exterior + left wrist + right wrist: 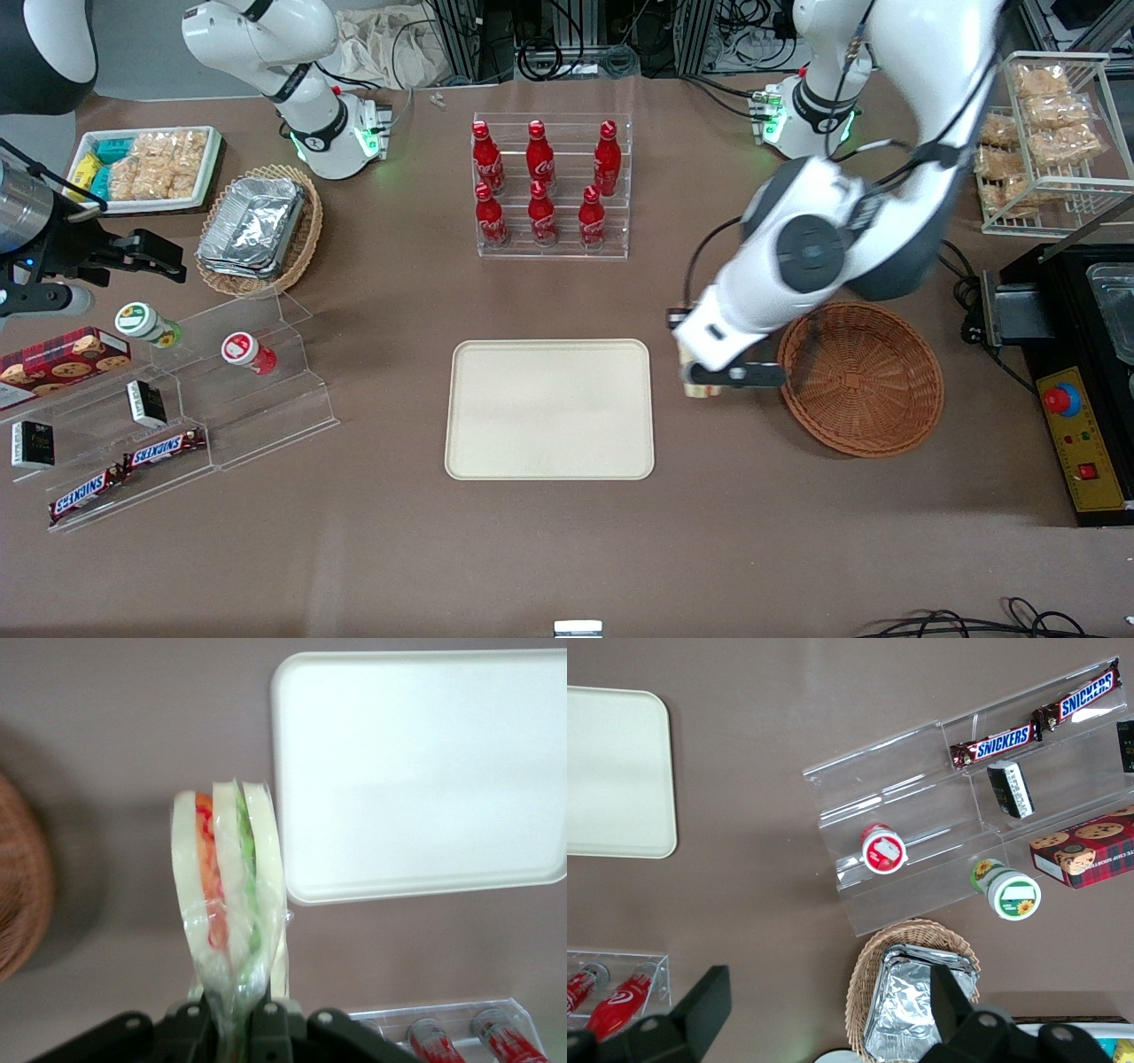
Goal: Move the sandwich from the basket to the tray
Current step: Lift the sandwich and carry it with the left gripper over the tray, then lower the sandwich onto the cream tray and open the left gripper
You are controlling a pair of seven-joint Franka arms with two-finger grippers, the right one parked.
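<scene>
- Left gripper (232,1020) is clamped on the wrapped wedge sandwich (229,904), holding it above bare table between the reddish-brown wicker basket (864,379) and the cream tray (549,409).
- Transfer looks midway: sandwich is out of the basket, not yet over the tray.
- Next: carry it over the tray, lower, then release.

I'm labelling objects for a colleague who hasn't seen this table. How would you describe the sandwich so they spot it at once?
Find the cream tray in the table's middle and the brown wicker basket toward the working arm's end. Between them, above bare table, the gripper is shut on the sandwich. It is the only plastic-wrapped wedge: pale bread with orange-red and green filling.
</scene>
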